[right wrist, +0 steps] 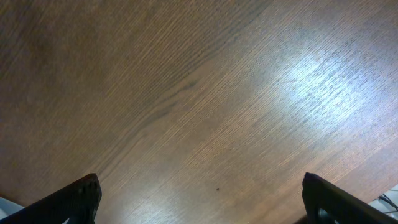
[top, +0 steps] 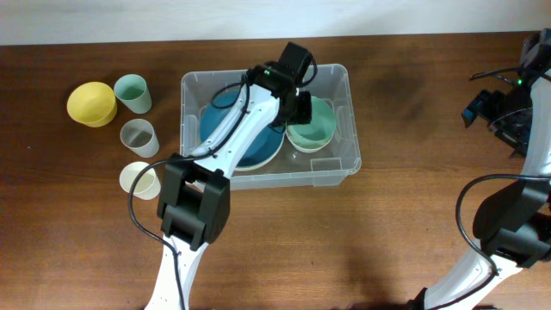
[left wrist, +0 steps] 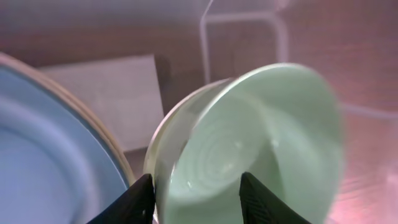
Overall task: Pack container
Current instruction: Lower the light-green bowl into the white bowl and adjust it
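Overhead straight down, left wrist close inside container [top: 334, 173] — shared, right wrist facing table [right wrist: 199, 93]

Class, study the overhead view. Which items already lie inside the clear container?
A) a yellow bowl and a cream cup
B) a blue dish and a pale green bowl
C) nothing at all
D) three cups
B: inside the container lie a blue dish and a pale green bowl, while the yellow bowl and cream cup stand outside it, to its left.

Clear, glossy plastic container [top: 297, 176] — smooth wood-grain table [top: 387, 241], slight sheen.
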`<state>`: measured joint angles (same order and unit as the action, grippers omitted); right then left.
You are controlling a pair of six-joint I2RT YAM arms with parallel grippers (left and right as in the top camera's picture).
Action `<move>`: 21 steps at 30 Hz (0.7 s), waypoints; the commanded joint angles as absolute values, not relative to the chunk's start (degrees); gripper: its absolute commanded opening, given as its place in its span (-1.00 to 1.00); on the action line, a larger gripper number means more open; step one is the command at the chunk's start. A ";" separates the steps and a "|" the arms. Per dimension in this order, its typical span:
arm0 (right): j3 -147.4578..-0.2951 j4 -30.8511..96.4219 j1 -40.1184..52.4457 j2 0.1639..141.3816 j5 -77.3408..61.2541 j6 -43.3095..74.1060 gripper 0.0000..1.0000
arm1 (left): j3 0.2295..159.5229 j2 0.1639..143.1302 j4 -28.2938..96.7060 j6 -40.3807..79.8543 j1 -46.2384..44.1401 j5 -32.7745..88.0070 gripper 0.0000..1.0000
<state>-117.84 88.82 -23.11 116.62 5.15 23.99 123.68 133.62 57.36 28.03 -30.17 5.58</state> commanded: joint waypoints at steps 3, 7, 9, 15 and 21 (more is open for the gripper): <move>-117.62 88.86 -23.27 116.73 6.07 24.47 0.98 | 130.82 133.38 59.68 25.98 -30.33 6.22 -0.07; -117.62 88.84 -23.27 116.73 6.07 24.47 0.98 | 131.11 133.40 60.77 25.98 -30.33 5.91 -0.06; -117.62 88.84 -23.27 116.73 6.07 24.47 0.98 | 131.11 133.40 61.23 25.98 -30.33 4.80 -0.06; -117.62 88.84 -23.27 116.73 6.07 24.47 0.98 | 131.09 133.40 62.46 25.98 -30.33 3.92 -0.20; -117.62 88.86 -23.27 116.73 6.07 24.47 0.98 | 131.09 134.37 63.96 25.98 -30.33 1.06 -0.76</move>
